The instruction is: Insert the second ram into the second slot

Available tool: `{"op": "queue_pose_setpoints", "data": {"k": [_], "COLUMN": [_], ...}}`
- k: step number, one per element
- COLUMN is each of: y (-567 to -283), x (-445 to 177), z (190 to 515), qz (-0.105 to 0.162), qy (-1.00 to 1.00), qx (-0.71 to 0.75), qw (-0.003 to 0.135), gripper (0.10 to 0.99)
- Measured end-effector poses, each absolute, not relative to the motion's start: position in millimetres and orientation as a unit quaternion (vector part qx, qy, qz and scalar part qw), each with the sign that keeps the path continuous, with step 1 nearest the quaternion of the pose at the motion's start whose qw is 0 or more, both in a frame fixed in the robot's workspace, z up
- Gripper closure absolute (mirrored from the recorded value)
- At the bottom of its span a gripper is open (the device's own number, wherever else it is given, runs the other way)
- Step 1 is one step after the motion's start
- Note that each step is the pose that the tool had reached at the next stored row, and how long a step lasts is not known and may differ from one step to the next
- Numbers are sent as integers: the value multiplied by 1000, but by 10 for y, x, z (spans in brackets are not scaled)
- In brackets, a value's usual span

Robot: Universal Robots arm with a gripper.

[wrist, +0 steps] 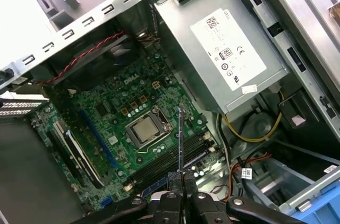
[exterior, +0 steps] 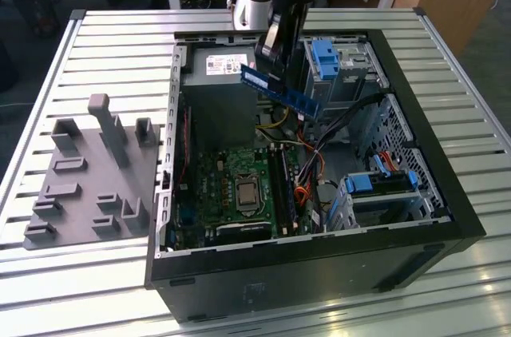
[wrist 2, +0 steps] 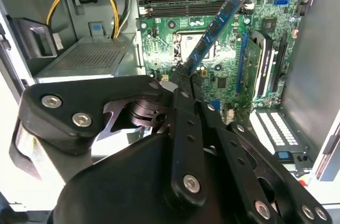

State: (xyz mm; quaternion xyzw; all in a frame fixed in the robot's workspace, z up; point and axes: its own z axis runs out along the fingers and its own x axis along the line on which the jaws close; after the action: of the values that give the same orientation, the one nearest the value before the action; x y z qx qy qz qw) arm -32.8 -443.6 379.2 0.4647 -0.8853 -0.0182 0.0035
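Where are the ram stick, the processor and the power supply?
ram stick (exterior: 289, 97): exterior view, mid blue face.
processor (wrist: 144, 130): first wrist view, metal lid centre.
power supply (wrist: 228, 49): first wrist view, white label.

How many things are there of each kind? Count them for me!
Blue ram stick: 1
Gripper holding it: 1
Open computer case: 1
Grey holder tray: 1
Total: 4
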Motion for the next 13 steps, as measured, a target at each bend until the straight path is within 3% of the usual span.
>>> {"op": "queue_pose_setpoints", "data": {"k": [13], "y": [-4436], "x": [-328], "z": [3786], "qz": [-18], "qy": [-911], "qx": [413], "qw": [3], "gripper": [953]}}
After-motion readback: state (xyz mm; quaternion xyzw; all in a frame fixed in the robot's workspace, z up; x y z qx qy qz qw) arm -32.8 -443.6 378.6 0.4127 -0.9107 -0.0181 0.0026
